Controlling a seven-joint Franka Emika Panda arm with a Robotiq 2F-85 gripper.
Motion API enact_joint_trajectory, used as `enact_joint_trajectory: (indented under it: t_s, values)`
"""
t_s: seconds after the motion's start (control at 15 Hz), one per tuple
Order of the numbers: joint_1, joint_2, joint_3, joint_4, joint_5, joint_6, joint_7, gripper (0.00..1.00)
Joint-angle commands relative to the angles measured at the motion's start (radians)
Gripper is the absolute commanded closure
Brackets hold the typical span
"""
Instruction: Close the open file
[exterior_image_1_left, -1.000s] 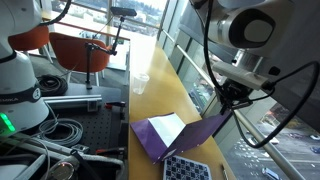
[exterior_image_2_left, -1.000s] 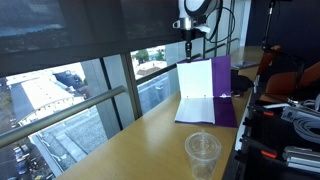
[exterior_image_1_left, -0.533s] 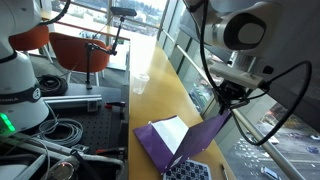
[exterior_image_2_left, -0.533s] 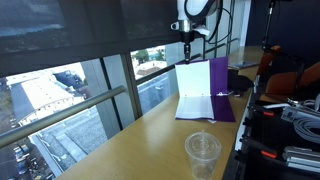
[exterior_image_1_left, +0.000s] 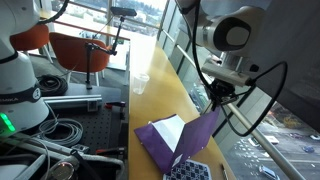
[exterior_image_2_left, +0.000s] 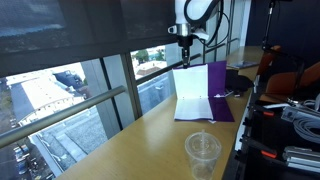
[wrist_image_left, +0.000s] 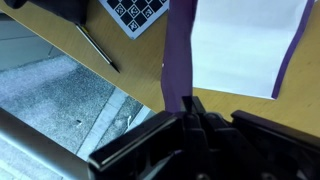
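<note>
Bare tabletop (exterior_image_2_left: 150, 135) lies between the plastic cup (exterior_image_2_left: 203, 153) and the file (exterior_image_2_left: 200, 95). Its upright cover walls off the window side, with a dotted board (exterior_image_1_left: 188, 170) seemingly touching its far end.

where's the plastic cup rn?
In an exterior view the clear cup stands upright in the foreground on the wooden counter, apart from the purple file, whose raised cover the gripper grips farther back.

Wooden counter (exterior_image_2_left: 128, 146) along tall daylit windows (exterior_image_2_left: 70, 92) — dark blind (exterior_image_2_left: 70, 30) above, orange chair (exterior_image_1_left: 72, 48) nearby.
</note>
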Motion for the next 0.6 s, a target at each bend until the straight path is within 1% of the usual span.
enact_joint_trajectory:
  t_s: [0.0,0.07,0.27,0.53]
  values:
    - [0.041,-0.033,0.010,-0.041,-0.022,0.030,0.043,0.88]
    - [0.052,-0.030,0.012,-0.038,-0.022,0.029,0.057,0.73]
    - [0.079,-0.026,0.014,-0.031,-0.024,0.024,0.084,0.53]
    - [0.096,-0.035,0.014,-0.033,-0.021,0.014,0.107,0.23]
